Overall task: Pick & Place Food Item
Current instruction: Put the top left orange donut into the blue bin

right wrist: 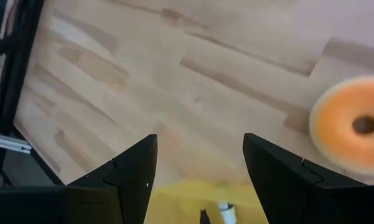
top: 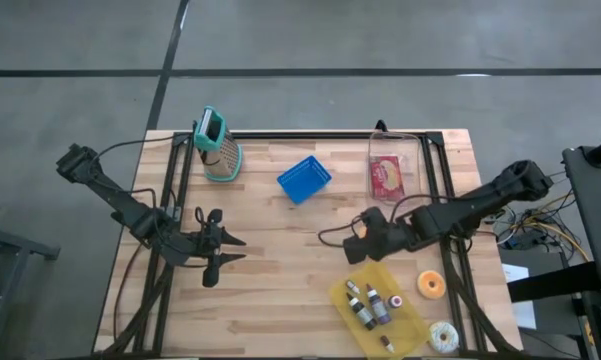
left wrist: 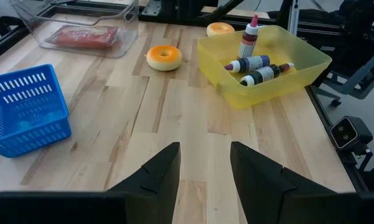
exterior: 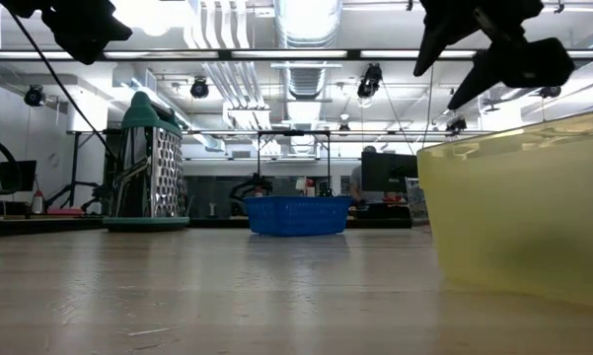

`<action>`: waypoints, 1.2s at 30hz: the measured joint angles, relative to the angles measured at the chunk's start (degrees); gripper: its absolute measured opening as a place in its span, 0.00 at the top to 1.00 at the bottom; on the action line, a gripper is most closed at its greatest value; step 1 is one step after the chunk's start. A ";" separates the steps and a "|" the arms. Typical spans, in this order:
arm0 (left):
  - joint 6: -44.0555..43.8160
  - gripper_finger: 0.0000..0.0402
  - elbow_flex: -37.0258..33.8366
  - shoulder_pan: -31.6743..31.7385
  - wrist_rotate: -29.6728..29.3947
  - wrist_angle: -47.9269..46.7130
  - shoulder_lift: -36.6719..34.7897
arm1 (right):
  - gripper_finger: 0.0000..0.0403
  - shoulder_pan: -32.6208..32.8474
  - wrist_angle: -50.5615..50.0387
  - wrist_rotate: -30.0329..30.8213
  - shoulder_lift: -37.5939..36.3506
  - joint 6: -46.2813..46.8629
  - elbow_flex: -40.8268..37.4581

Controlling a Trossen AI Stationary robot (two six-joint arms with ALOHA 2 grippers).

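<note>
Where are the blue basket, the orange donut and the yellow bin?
blue basket (top: pixel 304 180), high view, middle of its floor.
orange donut (left wrist: pixel 164 57), left wrist view, on its ring.
yellow bin (left wrist: pixel 267 84), left wrist view, near side wall.

Bare table (top: pixel 280 260) lies open between the two arms, from the blue basket (top: pixel 304 180) down to the near edge. The yellow bin (top: pixel 378 310) (bottles inside) blocks the near right; two donuts (top: pixel 431 285) lie just beside it. The grater (top: pixel 218 146) and clear tray (top: pixel 388 172) line the far edge.
</note>
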 joint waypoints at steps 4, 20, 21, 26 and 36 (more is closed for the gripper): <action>0.00 0.63 0.00 -0.01 0.01 -0.01 0.00 | 0.42 1.24 -0.02 -0.20 1.79 2.18 0.00; 0.07 0.63 0.00 0.00 0.00 -0.09 0.00 | 0.42 1.22 -2.62 -2.37 6.34 7.61 -0.02; 0.10 0.63 0.00 -0.01 0.00 -0.09 0.00 | 0.42 1.13 -3.28 -2.27 6.39 7.88 -0.02; 0.15 0.63 0.00 -0.01 -0.14 -0.23 0.00 | 0.42 0.52 -9.06 -0.90 6.48 11.14 -0.04; 0.17 0.63 0.00 -0.02 -0.37 -0.22 0.00 | 0.42 -0.20 -11.01 2.51 6.52 12.81 -0.90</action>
